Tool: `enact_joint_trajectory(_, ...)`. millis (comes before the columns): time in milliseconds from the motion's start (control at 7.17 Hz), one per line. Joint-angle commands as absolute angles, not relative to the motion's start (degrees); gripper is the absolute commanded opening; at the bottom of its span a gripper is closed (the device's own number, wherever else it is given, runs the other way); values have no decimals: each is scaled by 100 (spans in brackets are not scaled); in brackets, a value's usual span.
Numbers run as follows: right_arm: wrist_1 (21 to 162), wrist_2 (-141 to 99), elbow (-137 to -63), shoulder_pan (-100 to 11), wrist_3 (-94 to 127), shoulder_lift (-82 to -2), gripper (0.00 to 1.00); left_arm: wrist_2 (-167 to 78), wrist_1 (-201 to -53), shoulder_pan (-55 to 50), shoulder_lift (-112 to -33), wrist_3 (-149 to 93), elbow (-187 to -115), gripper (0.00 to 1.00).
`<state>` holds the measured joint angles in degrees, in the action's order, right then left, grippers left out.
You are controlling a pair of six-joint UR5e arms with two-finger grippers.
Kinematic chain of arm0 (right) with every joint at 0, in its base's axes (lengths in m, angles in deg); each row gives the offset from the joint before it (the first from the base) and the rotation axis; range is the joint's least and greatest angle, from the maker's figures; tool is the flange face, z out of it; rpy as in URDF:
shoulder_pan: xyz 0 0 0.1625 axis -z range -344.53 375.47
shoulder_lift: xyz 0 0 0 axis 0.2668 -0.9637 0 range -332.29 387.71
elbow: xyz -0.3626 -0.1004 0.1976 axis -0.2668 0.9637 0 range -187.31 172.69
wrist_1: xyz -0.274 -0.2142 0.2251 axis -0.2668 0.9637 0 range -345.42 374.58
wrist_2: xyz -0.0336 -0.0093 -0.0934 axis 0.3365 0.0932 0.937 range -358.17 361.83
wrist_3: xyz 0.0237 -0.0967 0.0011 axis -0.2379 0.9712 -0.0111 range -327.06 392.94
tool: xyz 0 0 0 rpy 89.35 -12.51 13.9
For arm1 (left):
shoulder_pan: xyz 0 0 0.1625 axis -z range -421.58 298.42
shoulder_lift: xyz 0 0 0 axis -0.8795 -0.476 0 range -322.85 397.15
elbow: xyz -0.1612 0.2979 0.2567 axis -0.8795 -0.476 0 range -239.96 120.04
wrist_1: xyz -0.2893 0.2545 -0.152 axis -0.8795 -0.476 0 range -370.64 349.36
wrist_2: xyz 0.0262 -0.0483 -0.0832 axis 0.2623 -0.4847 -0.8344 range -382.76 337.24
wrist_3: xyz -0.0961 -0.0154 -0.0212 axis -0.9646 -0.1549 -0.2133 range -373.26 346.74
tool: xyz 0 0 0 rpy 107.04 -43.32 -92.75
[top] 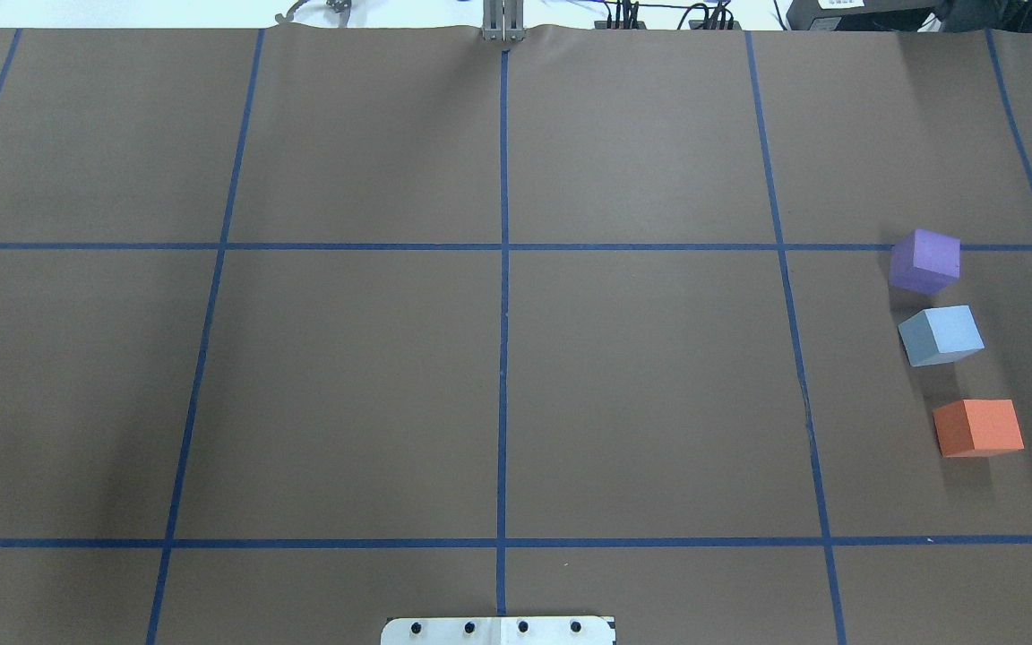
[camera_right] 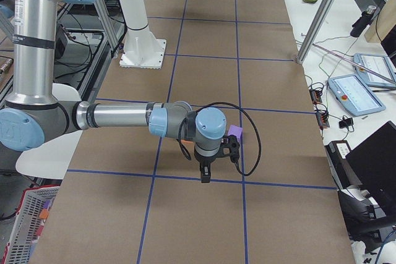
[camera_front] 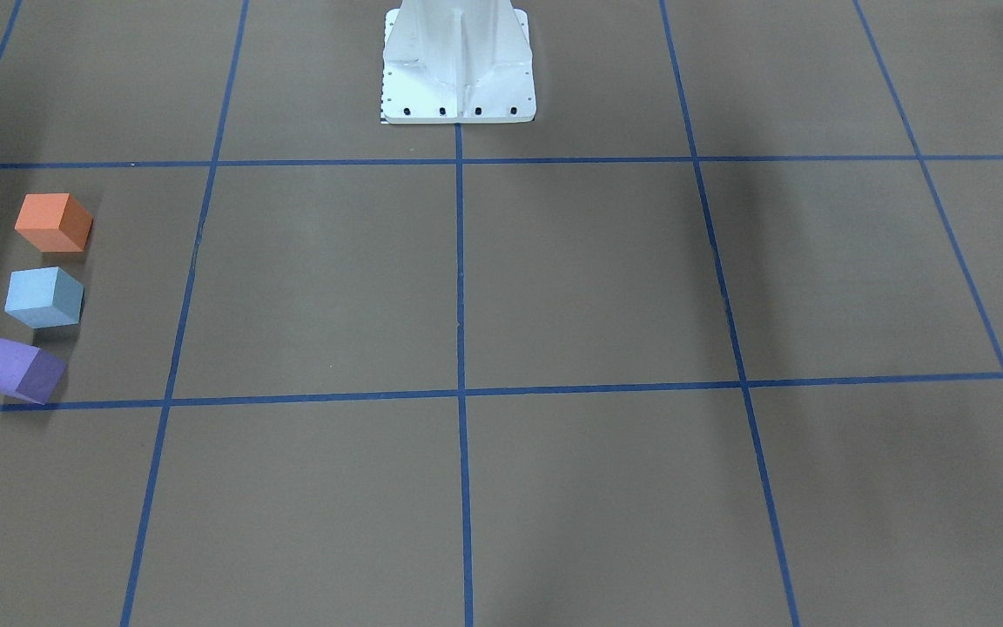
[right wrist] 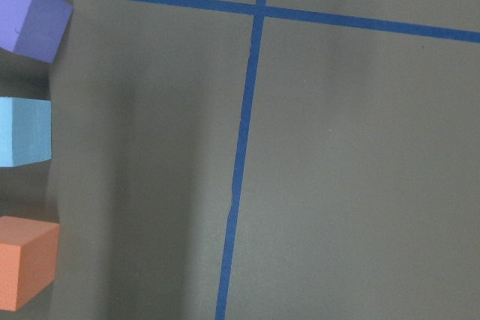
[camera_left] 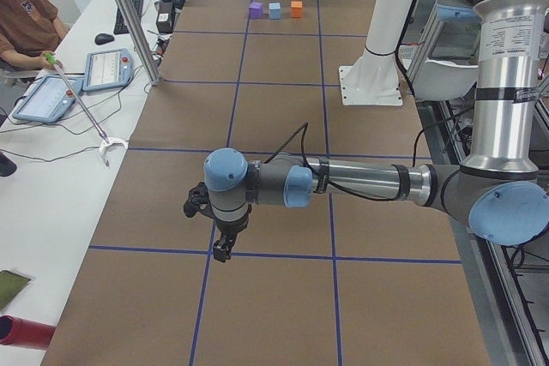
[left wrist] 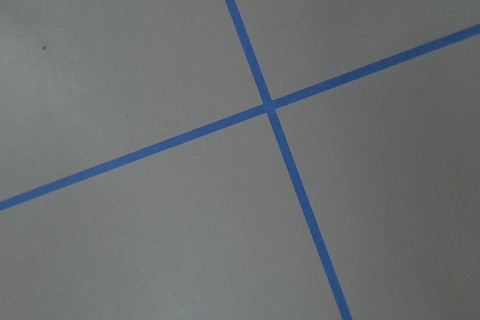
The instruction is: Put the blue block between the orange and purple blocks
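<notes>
- Front-facing view: the blue block [camera_front: 44, 297] sits on the worktop [camera_front: 554, 287] between the orange block [camera_front: 53, 222] and the purple block [camera_front: 19, 370], touching neither; placement looks done.
- Left-side view: the left pincer [camera_left: 221, 251] hangs well apart; open or closed, I cannot tell.
- Right-side view: the right pincer [camera_right: 205, 176], likewise cannot tell.

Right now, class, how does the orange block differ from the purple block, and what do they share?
The orange block is orange; the purple block is violet. The orange block lies nearer the robot's base; the purple block lies farther out. The purple block sits at a blue tape line; the orange block is clear of the lines. Both are like-sized cubes, flat on the table, flanking the blue block.
</notes>
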<state>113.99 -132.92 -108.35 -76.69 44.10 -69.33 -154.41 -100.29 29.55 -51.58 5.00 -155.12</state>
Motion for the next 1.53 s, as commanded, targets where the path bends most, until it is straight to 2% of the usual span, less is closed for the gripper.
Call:
enact_joint_trajectory(0,11398,-13291,-10602,-7663,4393,-6722,100,-15425,-10029,2948,-5162,484,-15506,100)
enact_joint_trajectory(1395,11082,-13326,-10838,-7681,4384,-6642,100,-15267,-10011,2965,-5162,484,-15497,100)
